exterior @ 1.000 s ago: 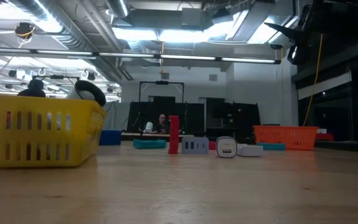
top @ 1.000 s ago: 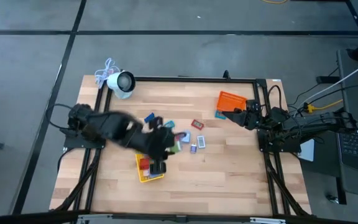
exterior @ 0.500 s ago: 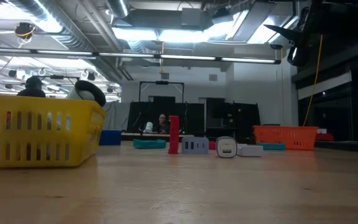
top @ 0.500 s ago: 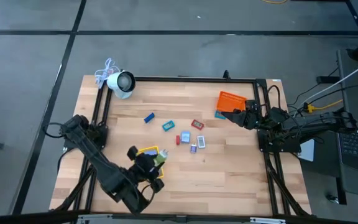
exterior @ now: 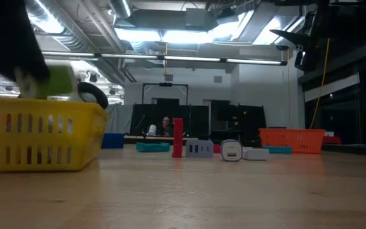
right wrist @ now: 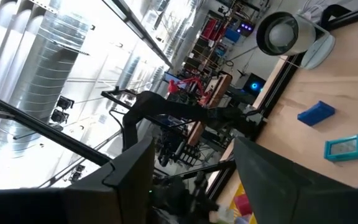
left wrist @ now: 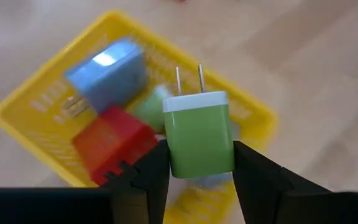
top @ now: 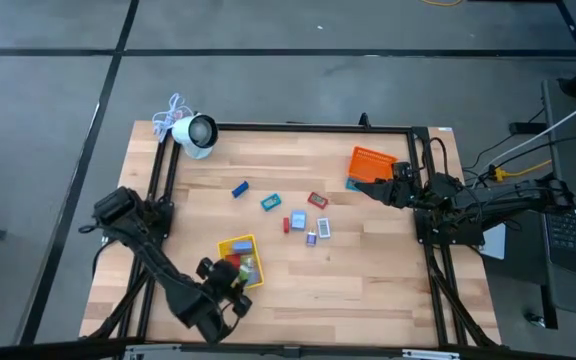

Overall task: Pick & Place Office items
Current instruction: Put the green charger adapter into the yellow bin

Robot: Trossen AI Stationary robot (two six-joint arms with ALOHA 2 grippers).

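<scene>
Left gripper [left wrist: 196,171] pinches a green plug adapter [left wrist: 199,134] by its flat sides, prongs pointing away, directly above the yellow tray [left wrist: 30,99], positioned for release among a blue adapter [left wrist: 107,68] and red piece [left wrist: 110,146]. Right gripper [top: 373,187], jaws spread, waits beside the orange tray [top: 371,160]

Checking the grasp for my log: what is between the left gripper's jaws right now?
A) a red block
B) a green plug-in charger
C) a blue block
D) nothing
B: the left gripper clamps a green charger, prongs up, above the yellow tray.
</scene>
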